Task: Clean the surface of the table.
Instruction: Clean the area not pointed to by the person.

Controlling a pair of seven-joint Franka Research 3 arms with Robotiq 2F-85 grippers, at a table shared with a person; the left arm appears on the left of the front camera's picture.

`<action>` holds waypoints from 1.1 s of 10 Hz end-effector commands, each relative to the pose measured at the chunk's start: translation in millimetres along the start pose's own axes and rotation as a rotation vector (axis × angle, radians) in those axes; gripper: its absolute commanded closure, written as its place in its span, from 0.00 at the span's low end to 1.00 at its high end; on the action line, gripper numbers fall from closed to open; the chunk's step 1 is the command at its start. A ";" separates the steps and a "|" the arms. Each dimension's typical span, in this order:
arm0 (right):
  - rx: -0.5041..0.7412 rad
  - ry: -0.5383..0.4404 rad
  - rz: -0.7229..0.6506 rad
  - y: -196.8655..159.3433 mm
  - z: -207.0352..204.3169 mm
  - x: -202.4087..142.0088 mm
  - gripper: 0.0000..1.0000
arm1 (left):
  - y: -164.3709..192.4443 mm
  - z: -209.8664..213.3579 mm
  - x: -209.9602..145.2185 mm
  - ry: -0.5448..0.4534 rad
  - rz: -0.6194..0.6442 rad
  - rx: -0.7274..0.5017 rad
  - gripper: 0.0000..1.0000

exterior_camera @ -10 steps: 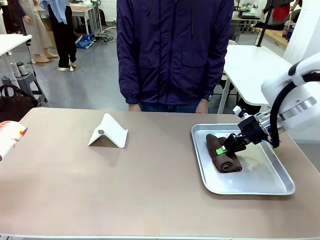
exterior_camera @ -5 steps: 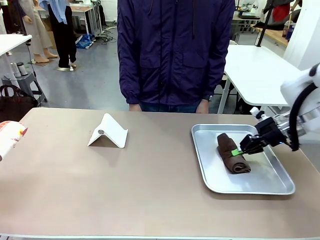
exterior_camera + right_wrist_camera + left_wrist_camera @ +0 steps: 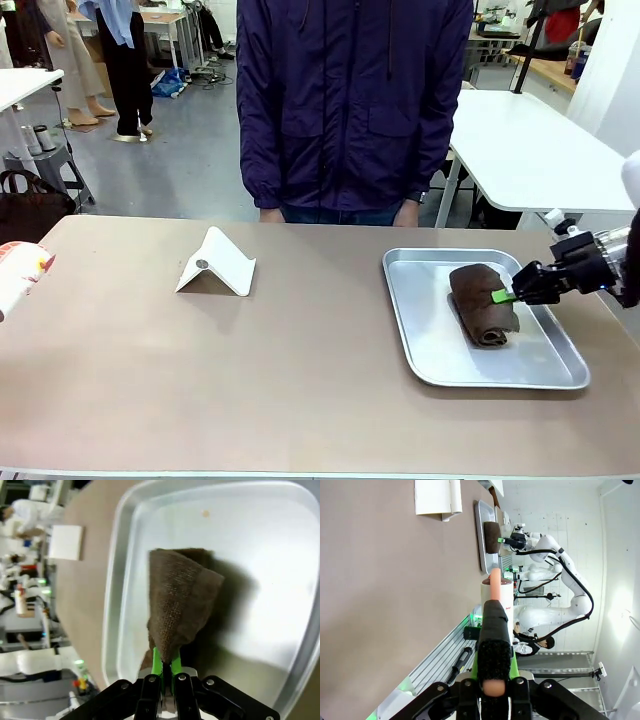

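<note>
Surface (image 3: 300, 380): beige-brown, spread beneath the metal tray (image 3: 440, 350), judged not yet wiped. Brown cloth (image 3: 482, 305) is pinched by a thin fold in the closed right gripper (image 3: 505, 296) over that tray; slippage is risked once dragged. White bottle (image 3: 20, 275) is clamped by the left gripper (image 3: 492, 615).

Robotics lab, white robot arm (image 3: 543, 542) at a beige table (image 3: 250, 380); white-topped worktables (image 3: 520, 150) behind, grey floor (image 3: 190, 160) strewn with cables (image 3: 218, 72), 1 person (image 3: 350, 100) standing at the far edge
</note>
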State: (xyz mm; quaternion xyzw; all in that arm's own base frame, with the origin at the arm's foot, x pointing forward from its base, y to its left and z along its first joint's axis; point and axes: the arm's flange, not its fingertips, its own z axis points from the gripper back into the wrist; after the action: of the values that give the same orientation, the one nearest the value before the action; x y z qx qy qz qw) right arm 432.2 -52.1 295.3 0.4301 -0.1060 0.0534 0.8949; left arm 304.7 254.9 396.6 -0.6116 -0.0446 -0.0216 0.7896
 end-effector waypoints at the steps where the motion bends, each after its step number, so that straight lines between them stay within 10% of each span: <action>1: 0.161 -0.100 0.048 3.0 14.6 -12.9 1.00 | -4.2 1.0 1.9 -0.017 0.000 -0.016 0.78; 5: 0.614 -0.306 0.103 15.2 52.3 -34.3 1.00 | -4.2 1.0 1.9 -0.017 0.000 -0.016 0.78; 8: 1.001 -0.281 0.120 12.5 69.0 -41.5 1.00 | -4.2 1.0 1.9 -0.017 0.000 -0.016 0.78; 11: 1.049 -0.264 0.197 15.2 89.8 -57.5 1.00 | -4.2 1.0 1.9 -0.017 0.000 -0.016 0.78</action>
State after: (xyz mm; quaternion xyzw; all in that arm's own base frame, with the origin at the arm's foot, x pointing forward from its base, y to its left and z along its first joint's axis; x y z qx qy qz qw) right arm 366.3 -87.6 347.6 0.8113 -0.2105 0.0959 0.5369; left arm 304.8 254.9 396.6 -0.6117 -0.0445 -0.0216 0.7896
